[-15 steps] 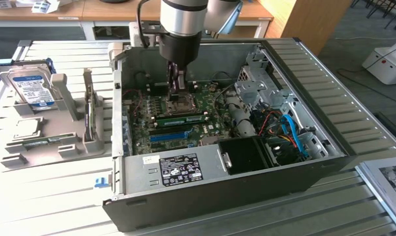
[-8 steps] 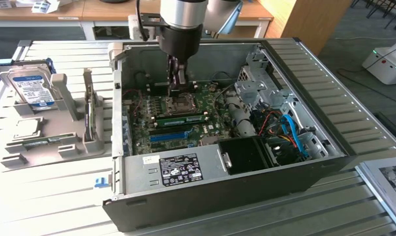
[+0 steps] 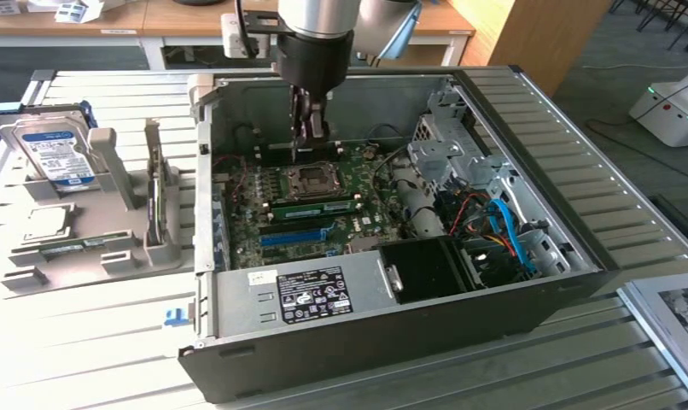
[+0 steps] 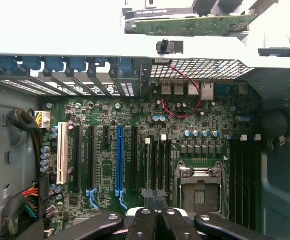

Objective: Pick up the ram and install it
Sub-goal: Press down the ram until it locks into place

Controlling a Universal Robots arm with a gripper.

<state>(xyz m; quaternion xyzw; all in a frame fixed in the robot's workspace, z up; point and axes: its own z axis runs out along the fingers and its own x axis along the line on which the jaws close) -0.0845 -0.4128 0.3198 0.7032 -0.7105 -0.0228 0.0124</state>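
An open computer case [image 3: 572, 256] lies on the slatted table with its motherboard [image 3: 356, 226] [image 4: 105, 165] facing up. My gripper [image 3: 310, 137] [image 4: 154, 212] hangs shut inside the case above the board, close to the processor socket [image 3: 311, 179] [image 4: 199, 190], and nothing shows between its fingers. A long green ram stick [image 3: 152, 209] [image 4: 199, 25] stands on edge in a grey holder outside the case, at the exterior view's left. Another green stick [image 3: 316, 207] sits in a slot between the socket and the blue slot strip [image 3: 293, 237] [image 4: 119, 160].
The grey holder also carries a hard drive [image 3: 54, 154] and a square silver processor [image 3: 48, 224]. A power supply [image 3: 310, 290] and a tangle of blue and red cables [image 3: 504, 231] fill the case's near side. Drive cages [image 3: 446, 137] stand at the back right.
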